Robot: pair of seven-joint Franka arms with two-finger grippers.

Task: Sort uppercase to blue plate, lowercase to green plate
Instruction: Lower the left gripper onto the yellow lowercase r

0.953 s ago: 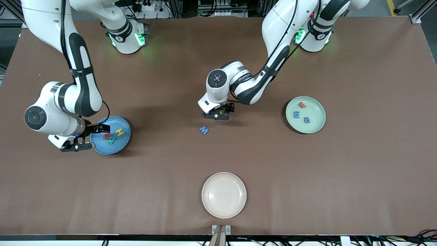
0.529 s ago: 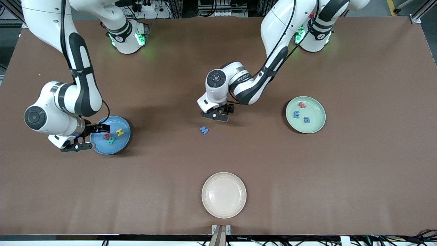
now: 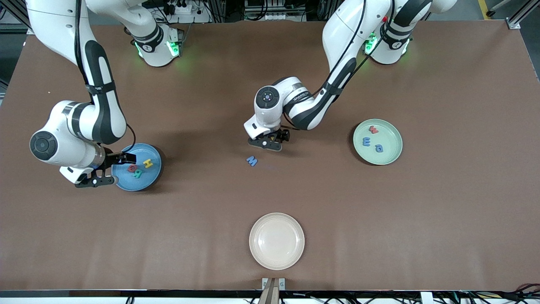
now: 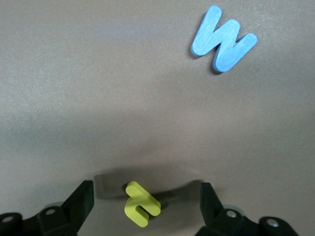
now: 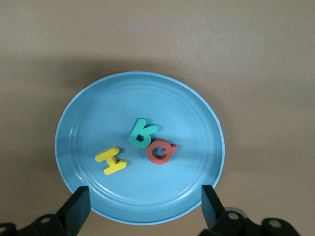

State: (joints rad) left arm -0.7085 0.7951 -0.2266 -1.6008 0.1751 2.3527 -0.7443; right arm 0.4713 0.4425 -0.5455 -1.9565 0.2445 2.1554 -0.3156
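H [image 5: 111, 161] | R [image 5: 142, 133] | Q [image 5: 161, 152]: blue plate [image 5: 88, 118] | M [image 4: 223, 40]: table [image 4: 98, 73]

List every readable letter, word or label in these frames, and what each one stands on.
"H", "R", "Q": yellow H, teal R and red Q, on the blue plate.
"M": blue M, on the bare table.
"h": yellow h, on the table between the left gripper fingers.
"e", "a": blue e and blue a, on the green plate; the red letter there is unclear.
Print on the left arm: too small to read.
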